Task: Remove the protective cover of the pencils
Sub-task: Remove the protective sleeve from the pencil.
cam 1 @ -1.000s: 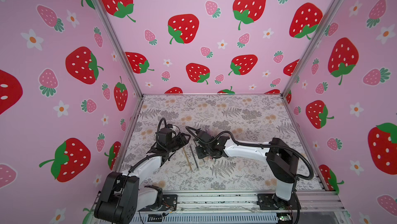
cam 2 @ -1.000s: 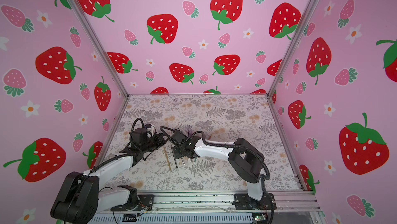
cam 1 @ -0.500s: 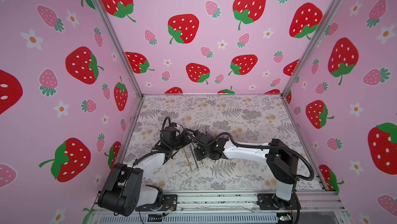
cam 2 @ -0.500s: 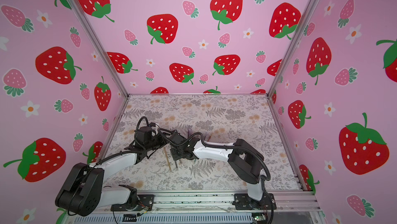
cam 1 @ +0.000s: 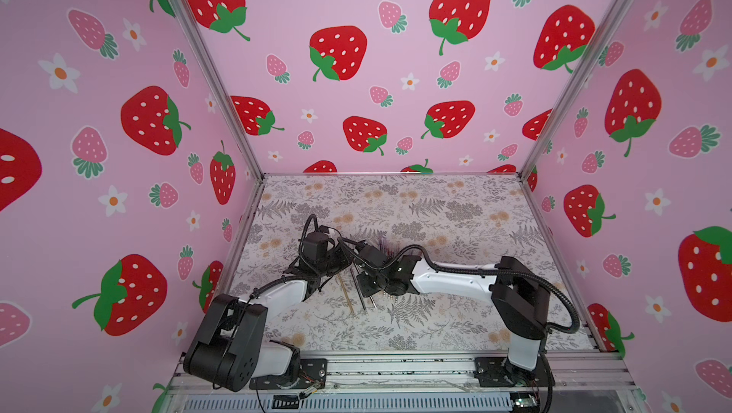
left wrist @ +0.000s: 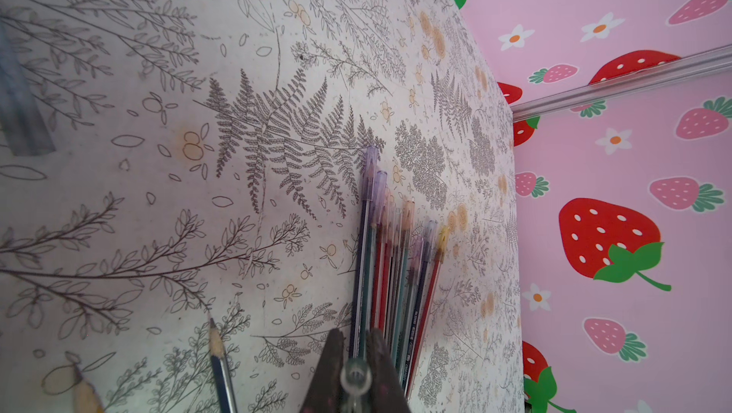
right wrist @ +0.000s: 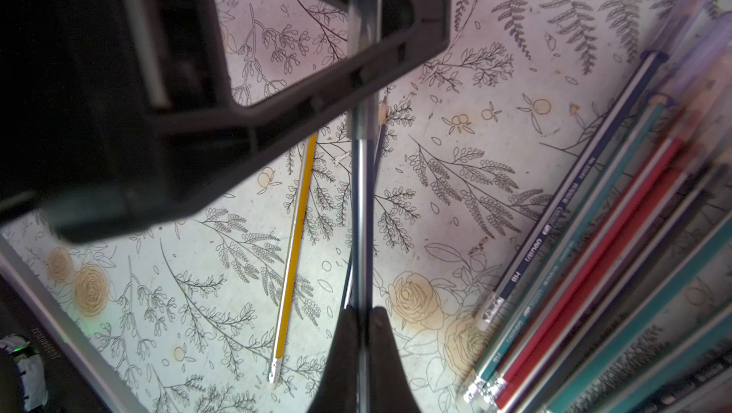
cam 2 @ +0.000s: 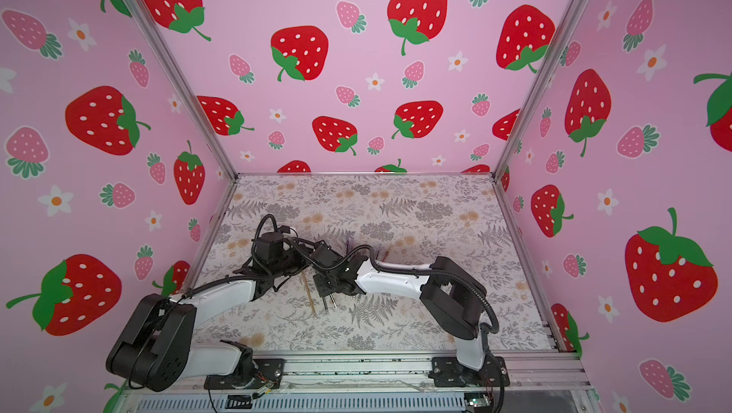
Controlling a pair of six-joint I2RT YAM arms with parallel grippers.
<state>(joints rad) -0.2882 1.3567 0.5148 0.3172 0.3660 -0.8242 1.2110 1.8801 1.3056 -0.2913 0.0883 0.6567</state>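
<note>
My right gripper (right wrist: 363,312) is shut on one grey-blue pencil (right wrist: 362,213) and holds it just above the table. That pencil's far tip wears a clear protective cover (right wrist: 364,15). My left gripper (left wrist: 355,335) is shut on this cover (left wrist: 356,377), which shows end-on as a clear tube between its fingers. In both top views the two grippers meet tip to tip at the table's near left (cam 1: 350,263) (cam 2: 307,266). A bundle of pencils (left wrist: 396,264) (right wrist: 594,252) lies beside them, red, teal and dark, with clear covers (left wrist: 372,161) on their tips.
A gold pencil (right wrist: 295,240) (cam 1: 346,292) lies loose on the floral table with its point bare. A dark blue pencil (left wrist: 220,363) lies next to it, its sharpened point bare. The left gripper's black housing (right wrist: 119,114) hangs over them. Pink strawberry walls (cam 1: 396,74) enclose the table.
My left gripper has moved right to the right gripper and has closed on the cover at the held pencil's tip. The right arm has barely moved.
</note>
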